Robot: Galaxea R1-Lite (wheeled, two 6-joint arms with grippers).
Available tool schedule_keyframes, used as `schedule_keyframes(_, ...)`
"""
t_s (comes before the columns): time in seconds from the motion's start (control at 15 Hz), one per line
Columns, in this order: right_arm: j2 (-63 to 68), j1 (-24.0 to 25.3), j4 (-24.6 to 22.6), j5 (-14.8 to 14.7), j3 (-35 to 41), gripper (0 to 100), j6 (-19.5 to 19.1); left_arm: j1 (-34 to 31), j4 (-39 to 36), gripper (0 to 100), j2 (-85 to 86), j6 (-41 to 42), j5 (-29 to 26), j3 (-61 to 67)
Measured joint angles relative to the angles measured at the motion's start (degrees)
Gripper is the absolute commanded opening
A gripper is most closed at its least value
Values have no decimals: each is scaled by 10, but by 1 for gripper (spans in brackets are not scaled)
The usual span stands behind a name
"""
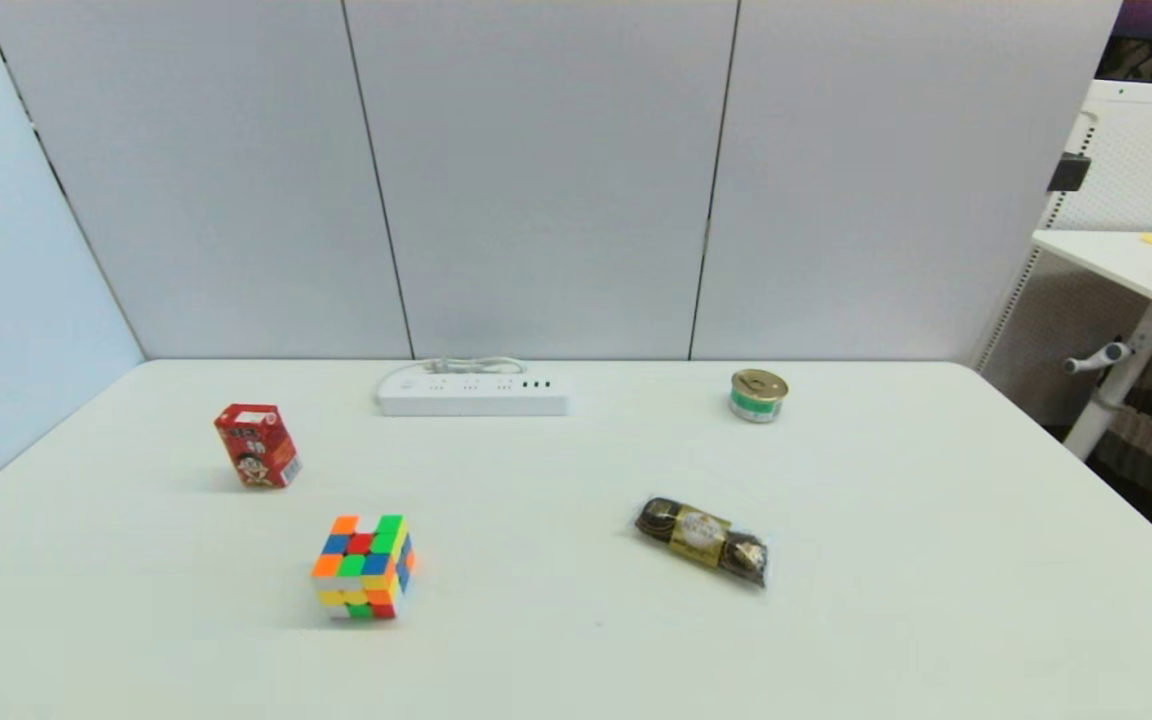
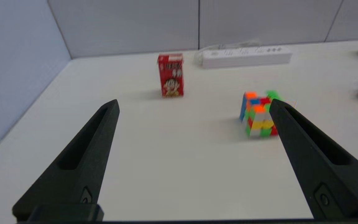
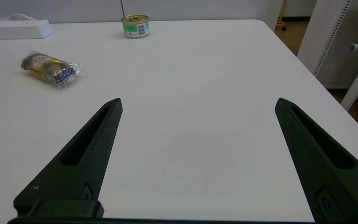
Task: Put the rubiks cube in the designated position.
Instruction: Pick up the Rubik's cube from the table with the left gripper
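Lower left of the head view: rubiks cube (image 1: 364,567) sits free on the desk (image 1: 936,560). Left gripper (image 2: 194,104) (spread, off-centre) risks knocking it aside; right gripper (image 3: 198,102) spread, idle.

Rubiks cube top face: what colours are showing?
The rubiks cube top shows orange, green, blue and red squares, clearest in the head view.

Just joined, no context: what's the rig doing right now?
Nothing is held yet. The rubiks cube sits free on the white table, near the robot's left side, with a red drink carton behind it. The left hand is open and well above the table, short of the cube. The right hand is open over bare tabletop, idle. A chocolate pack, small tin can and power strip lie untouched.
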State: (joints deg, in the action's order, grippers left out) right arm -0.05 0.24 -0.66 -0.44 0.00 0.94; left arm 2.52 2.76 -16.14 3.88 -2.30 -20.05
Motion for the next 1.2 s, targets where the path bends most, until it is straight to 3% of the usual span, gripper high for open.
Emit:
schedule_keyframes(0.4,0,0,0,0,0,100,0,93,92,100,-265,1,-1,-277)
schedule_keyframes(0.6,0,0,0,0,0,100,0,135,172,100,-402,2,-1,-393)
schedule_keyframes(1.2,0,0,0,0,0,100,0,238,440,100,-665,-139,36,-535)
